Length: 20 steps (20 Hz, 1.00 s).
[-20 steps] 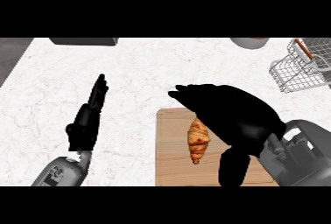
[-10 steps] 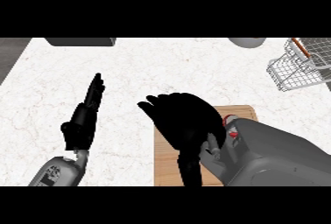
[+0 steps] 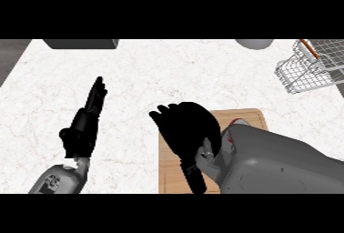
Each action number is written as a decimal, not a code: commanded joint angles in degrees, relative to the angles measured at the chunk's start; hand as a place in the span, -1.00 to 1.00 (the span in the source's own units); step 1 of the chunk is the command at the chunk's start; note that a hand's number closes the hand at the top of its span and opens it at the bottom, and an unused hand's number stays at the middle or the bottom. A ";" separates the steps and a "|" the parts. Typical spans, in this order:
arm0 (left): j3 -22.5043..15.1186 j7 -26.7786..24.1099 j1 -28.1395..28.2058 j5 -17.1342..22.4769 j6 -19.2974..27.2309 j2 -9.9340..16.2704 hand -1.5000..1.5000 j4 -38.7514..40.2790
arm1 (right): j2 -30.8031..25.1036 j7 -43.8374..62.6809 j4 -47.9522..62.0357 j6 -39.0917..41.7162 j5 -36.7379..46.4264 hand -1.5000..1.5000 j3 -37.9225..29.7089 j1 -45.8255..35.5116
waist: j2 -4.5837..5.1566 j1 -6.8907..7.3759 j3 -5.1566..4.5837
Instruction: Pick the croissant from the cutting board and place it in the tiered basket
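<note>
Croissant hidden under black right hand (image 3: 188, 132) on tan wooden cutting board (image 3: 252, 116) | grasp cannot be told | black left hand (image 3: 86, 120) rests open left of board | confirm hold before lifting toward white wire tiered basket (image 3: 306, 75)

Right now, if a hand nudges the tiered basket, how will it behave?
The tiered basket is thin open wire, so probably light and stiff. On the smooth counter it may slide. Stacked tiers suggest it could tip.

Pale wood cutting board (image 3: 249, 114), smooth; white veined marble counter (image 3: 168, 73); thin metal-wire tiered basket (image 3: 306, 73); matt black hands.
</note>
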 commanded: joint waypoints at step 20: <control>1.32 2.04 -3.12 -3.87 0.13 -4.29 0.00 1.96 | 0.70 0.01 4.28 6.35 14.24 -1.00 9.20 0.80 | 0.39 0.00 0.07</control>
